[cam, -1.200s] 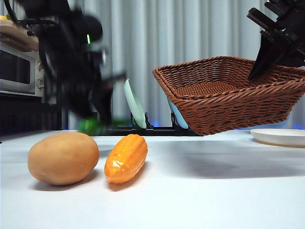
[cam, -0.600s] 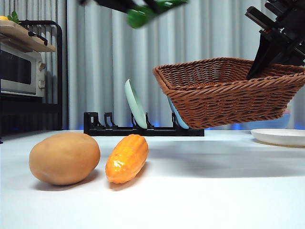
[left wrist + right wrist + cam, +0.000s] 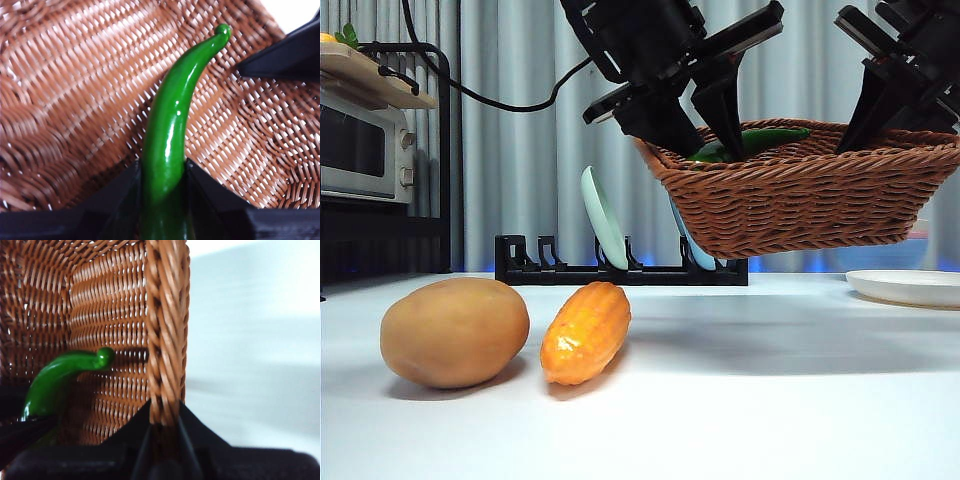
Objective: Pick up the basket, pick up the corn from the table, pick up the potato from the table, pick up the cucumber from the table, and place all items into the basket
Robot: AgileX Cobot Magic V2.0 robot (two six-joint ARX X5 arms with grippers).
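Over the basket (image 3: 800, 190), the left gripper (image 3: 162, 172) pinches the cucumber (image 3: 172, 115) and should lower it to the weave before letting go, while the right gripper (image 3: 164, 425) clamps the basket's rim aloft to the right of potato (image 3: 454, 332) and corn (image 3: 585, 332).

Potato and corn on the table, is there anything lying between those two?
No. In the front view the potato and corn lie side by side with only a narrow strip of bare table between them.
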